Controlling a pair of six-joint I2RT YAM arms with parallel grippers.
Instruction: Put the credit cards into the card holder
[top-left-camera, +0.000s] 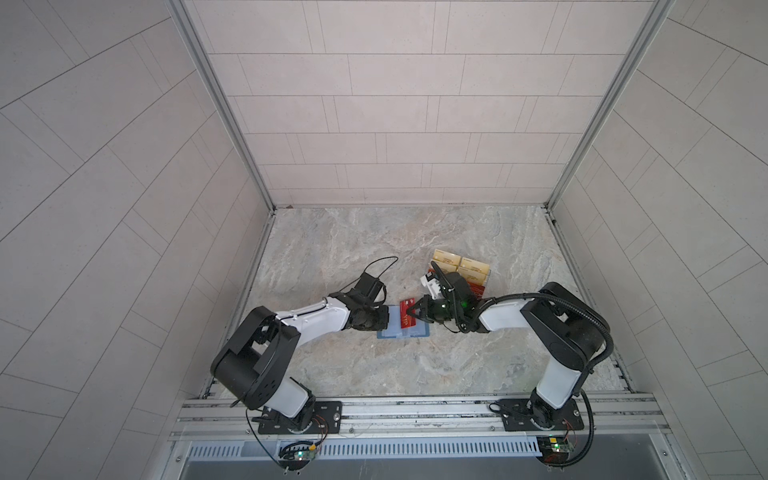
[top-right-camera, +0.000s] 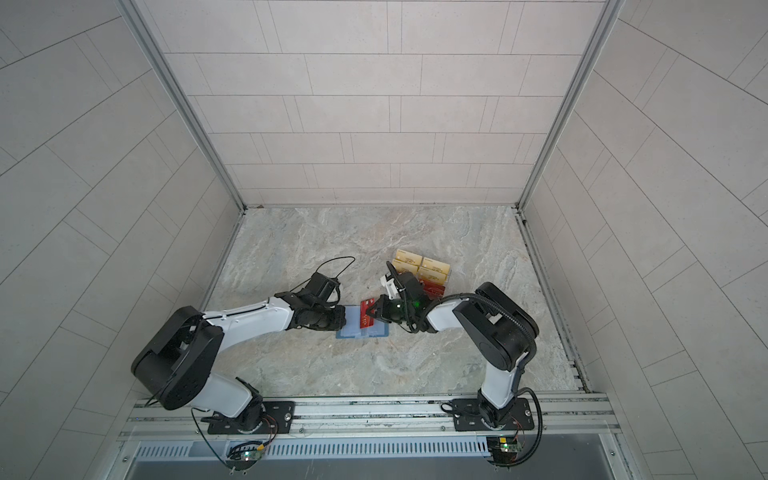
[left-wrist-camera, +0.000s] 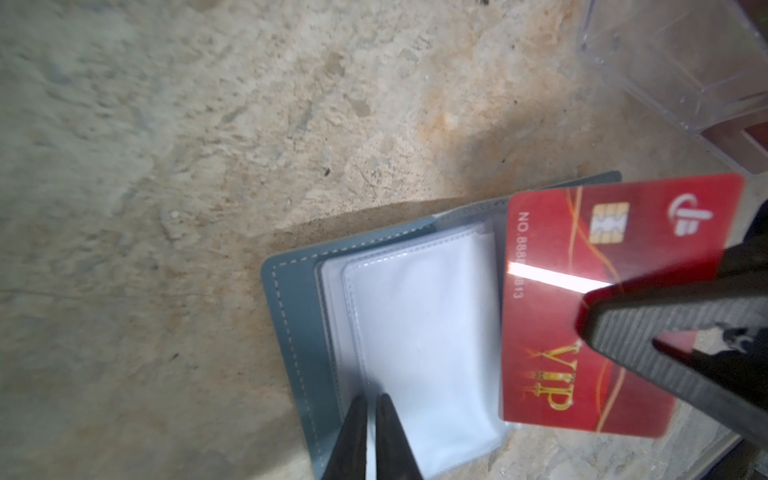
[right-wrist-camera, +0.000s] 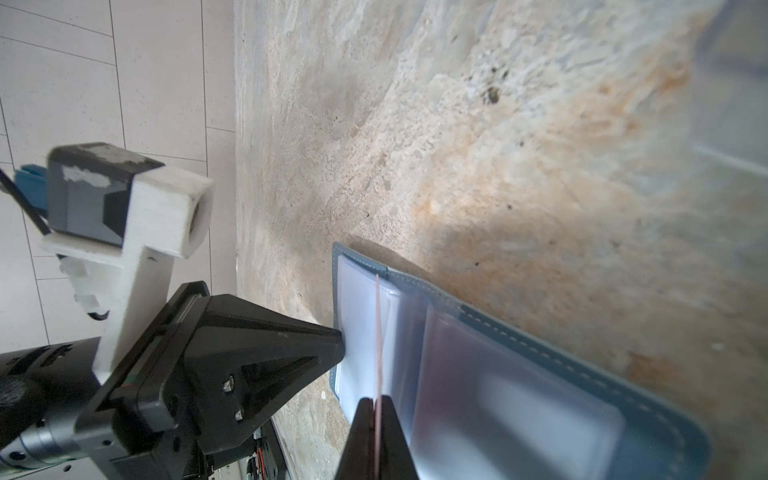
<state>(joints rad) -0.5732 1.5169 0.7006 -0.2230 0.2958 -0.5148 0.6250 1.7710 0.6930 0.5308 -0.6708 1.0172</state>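
Note:
The slate-blue card holder (top-left-camera: 415, 331) (top-right-camera: 376, 332) lies open on the stone table, its pale clear sleeves (left-wrist-camera: 415, 332) facing up. My left gripper (left-wrist-camera: 372, 405) (top-left-camera: 384, 322) is shut on the edge of a clear sleeve at the holder's left half. My right gripper (right-wrist-camera: 376, 405) (top-left-camera: 413, 311) is shut on a red VIP credit card (left-wrist-camera: 582, 291) (top-left-camera: 406, 320), held on edge just above the sleeves near the holder's middle. In the right wrist view that card (right-wrist-camera: 379, 332) shows only as a thin red line. More red cards (top-left-camera: 478, 288) sit in the rack behind.
A clear acrylic tiered rack (left-wrist-camera: 685, 62) with gold-yellow cards (top-left-camera: 461, 266) (top-right-camera: 422, 266) stands just behind my right wrist. Tiled walls close in the table on three sides. The metal rail with both arm bases (top-left-camera: 415, 409) runs along the front.

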